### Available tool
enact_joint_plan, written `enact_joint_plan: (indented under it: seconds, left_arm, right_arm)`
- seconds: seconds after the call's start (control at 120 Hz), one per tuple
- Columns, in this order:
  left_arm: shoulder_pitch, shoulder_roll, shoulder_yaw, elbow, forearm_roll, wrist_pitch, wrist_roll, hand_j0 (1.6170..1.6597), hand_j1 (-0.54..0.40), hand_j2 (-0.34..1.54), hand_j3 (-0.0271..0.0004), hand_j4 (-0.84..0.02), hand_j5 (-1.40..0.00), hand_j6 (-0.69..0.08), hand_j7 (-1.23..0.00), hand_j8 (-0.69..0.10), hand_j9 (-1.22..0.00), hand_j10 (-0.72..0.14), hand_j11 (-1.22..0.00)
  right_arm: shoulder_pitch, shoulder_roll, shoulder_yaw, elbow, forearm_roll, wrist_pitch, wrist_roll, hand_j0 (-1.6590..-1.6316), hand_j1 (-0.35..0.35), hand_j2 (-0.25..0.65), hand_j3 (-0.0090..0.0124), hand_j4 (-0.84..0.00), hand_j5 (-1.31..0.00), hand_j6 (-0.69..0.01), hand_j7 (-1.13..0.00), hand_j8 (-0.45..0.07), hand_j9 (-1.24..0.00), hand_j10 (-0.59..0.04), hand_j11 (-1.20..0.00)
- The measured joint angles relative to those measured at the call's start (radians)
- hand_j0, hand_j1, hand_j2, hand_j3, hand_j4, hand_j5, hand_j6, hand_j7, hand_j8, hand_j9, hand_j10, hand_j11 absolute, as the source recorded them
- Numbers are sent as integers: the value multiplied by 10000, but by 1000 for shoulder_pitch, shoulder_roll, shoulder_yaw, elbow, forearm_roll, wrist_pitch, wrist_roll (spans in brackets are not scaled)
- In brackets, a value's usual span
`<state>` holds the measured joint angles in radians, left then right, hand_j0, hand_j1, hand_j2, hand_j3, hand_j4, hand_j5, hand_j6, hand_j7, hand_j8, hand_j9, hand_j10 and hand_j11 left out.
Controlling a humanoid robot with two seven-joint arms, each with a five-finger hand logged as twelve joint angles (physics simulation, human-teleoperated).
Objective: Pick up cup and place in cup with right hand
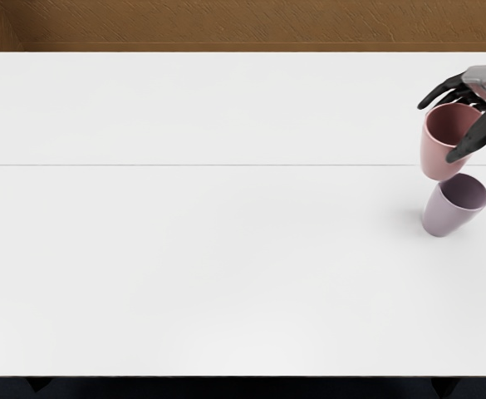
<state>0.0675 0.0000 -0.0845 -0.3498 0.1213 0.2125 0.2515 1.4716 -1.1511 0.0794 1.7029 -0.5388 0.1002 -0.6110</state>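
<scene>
Tbl [184, 258]: white, fills most of view, thin seam [209, 165] running L–R across it. Beyond far edge: brown wood-grain surface [226, 23]. Along near edge: dark strip [243, 388].

R hand [485, 81]: enters at R edge of view, over far R part of tbl. Grey back, black digits. State: pinching pink cup [437, 155] btwn thumb [478, 133] & fingers [442, 90]. Thumb crosses near R side of cup, tip reaching down over outer wall; fingers behind far rim, partly hidden by cup, so exact contact pts there can't be told.

Pink cup: held up off tbl, mouth up, dk red interior visible. Lies just below & slightly L of hand's back in view, w/ thumb on its near side.

Lavender cup [444, 219]: on tbl, mouth up, nr side of pink cup, outside R hand's grasp. Soft shadow to its L. Pink cup's base overlaps far L bit of lavender rim in view; touching or apart, can't tell. Pink cup not nested in it.
</scene>
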Motion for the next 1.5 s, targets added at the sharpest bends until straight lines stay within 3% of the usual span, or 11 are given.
enact_joint_plan:
  seconds: [0.3, 0.733, 1.008, 1.5]
  left_arm:
    - [-1, 0, 0, 0, 0, 0, 0, 16581, 3488, 1, -2, 2, -2, 2, -2, 2, -2, 2, -2]
    - [0, 0, 0, 0, 0, 0, 0, 16581, 3487, 2, -2, 2, -3, 2, -3, 2, -3, 2, -3]
    - [-1, 0, 0, 0, 0, 0, 0, 16581, 3488, 1, -2, 2, -3, 2, -3, 2, -3, 1, -3]
    - [-1, 0, 0, 0, 0, 0, 0, 16581, 3488, 2, -2, 2, -3, 2, -3, 2, -3, 2, -3]
  right_arm:
    - [-21, -56, -8, 0, -1, 14, 0, -16554, 729, -136, -3, -3998, -5484, -3898, -5327, -2677, -5432, -2693, -5365]
    - [-79, -59, -6, -29, -5, 9, 0, -16560, 954, 469, 1, -3961, -5537, -3840, -5328, -2573, -5508, -2625, -5391]
    - [-86, -44, -5, -40, -5, 4, 0, -16553, 684, -417, -4, -4004, -5451, -3841, -5313, -2617, -5501, -2676, -5372]
    - [-125, -16, -3, -71, -4, 1, 0, -16549, 553, -645, -1, -4015, -5380, -3908, -5284, -2724, -5401, -2810, -5349]
